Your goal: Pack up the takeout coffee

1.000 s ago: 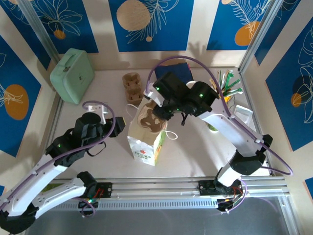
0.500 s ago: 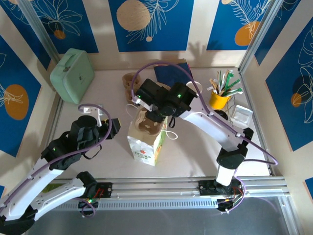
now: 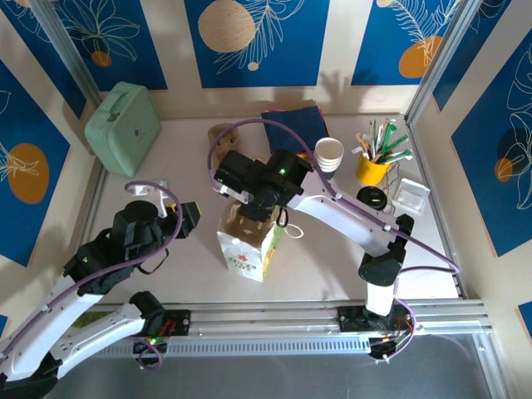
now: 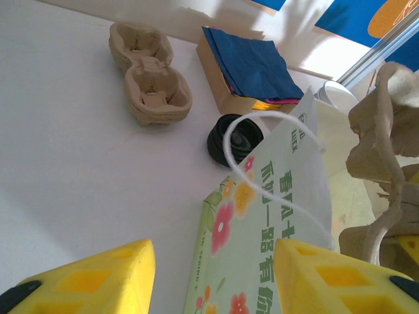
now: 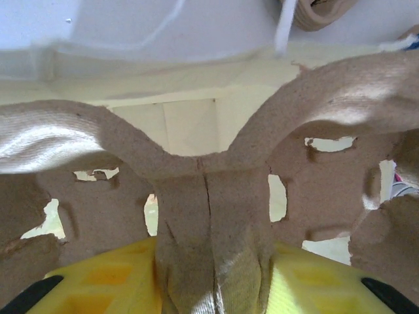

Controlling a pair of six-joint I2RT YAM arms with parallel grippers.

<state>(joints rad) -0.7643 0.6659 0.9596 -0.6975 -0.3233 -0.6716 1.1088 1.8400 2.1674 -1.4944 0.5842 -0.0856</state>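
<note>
Stage: early to middle; carrier at the bag, coffee not yet packed.
Right gripper: clenched on the middle ridge of the pulp cup carrier, with a yellow finger pressed to each side of it.
Carrier position: at the mouth of the paper bag, lower part apparently inside the opening; cannot tell whether seated on the bottom.
Left gripper: released, fingers apart, nothing clamped between them; parked just beside the bag's left face, flowered print straight ahead.
Takeout coffee: standing on the table at the right, black lid on, near the yellow cutlery pot and the white container; well apart from the bag, touched by neither arm.
Done: bag upright and open; carrier picked up and brought over it.
Left to do: lowering and releasing the carrier, fetching the lidded cup, seating it in a carrier well inside the bag; probably work for the right arm, as the nearer one.
Bystanders: spare carriers, blue napkins, stack of black lids, lidless cups, mint case; none in play.
</note>
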